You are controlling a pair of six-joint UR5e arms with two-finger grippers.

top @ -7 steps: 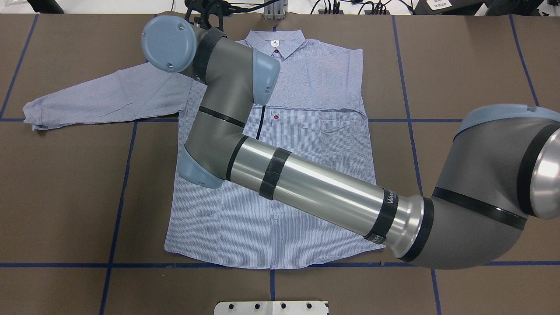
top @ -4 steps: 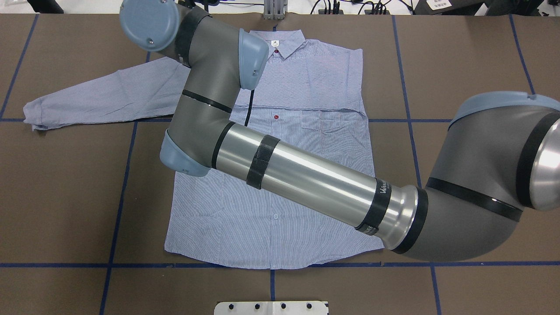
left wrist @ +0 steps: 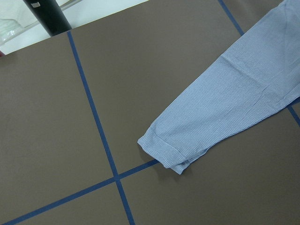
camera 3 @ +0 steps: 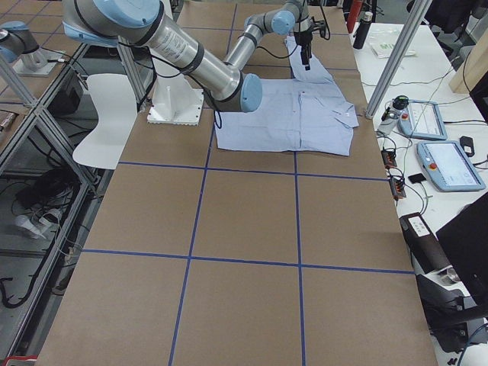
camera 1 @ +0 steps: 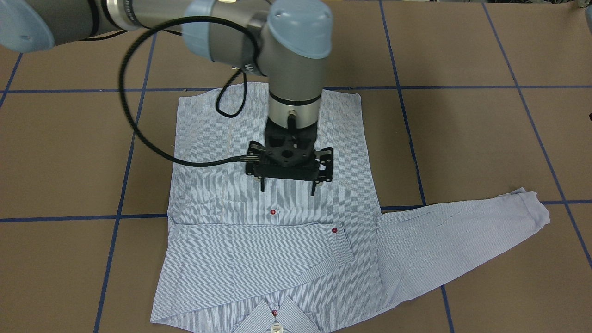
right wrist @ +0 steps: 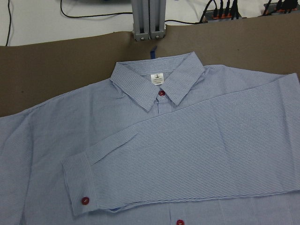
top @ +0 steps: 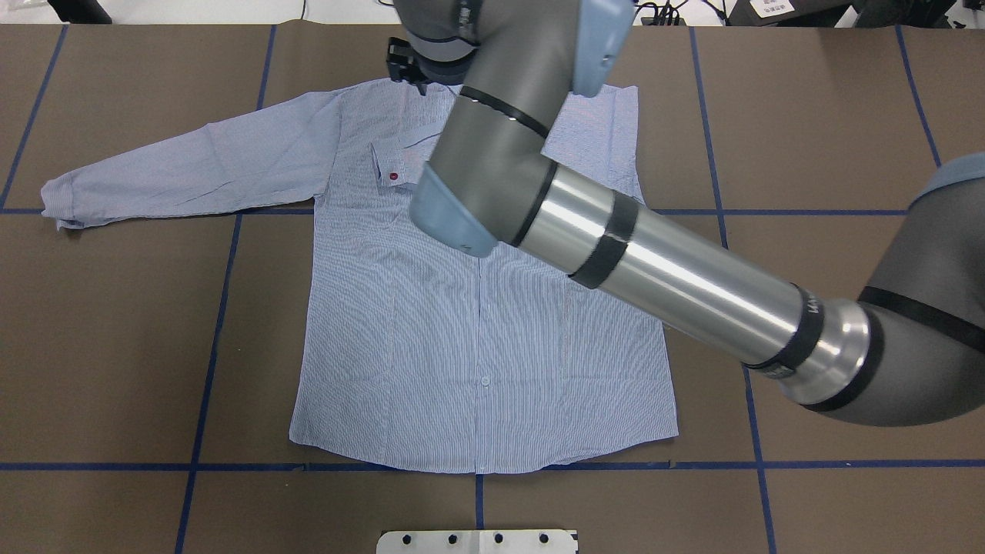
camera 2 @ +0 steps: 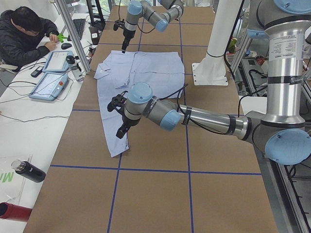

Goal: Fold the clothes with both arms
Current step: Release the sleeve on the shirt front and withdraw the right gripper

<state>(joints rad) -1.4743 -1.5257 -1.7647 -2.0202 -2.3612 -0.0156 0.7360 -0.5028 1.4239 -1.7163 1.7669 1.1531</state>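
The light blue striped shirt lies flat and front up on the brown table, also in the overhead view. Its left sleeve is folded across the chest, cuff with a red button near the middle; the right wrist view shows that cuff under the collar. Its right sleeve lies stretched out, cuff flat on the table. My right gripper is open and empty, pointing down above the shirt's front. My left gripper hovers near the stretched sleeve's end; I cannot tell if it is open.
Blue tape lines grid the table. A white base plate sits at the near edge. A black bottle lies off the table's left end. An operator sits at a side desk with control pendants.
My right arm has swung from over the shirt's right shoulder to the right and risen. The folded sleeve's cuff now shows. The shirt has not moved.
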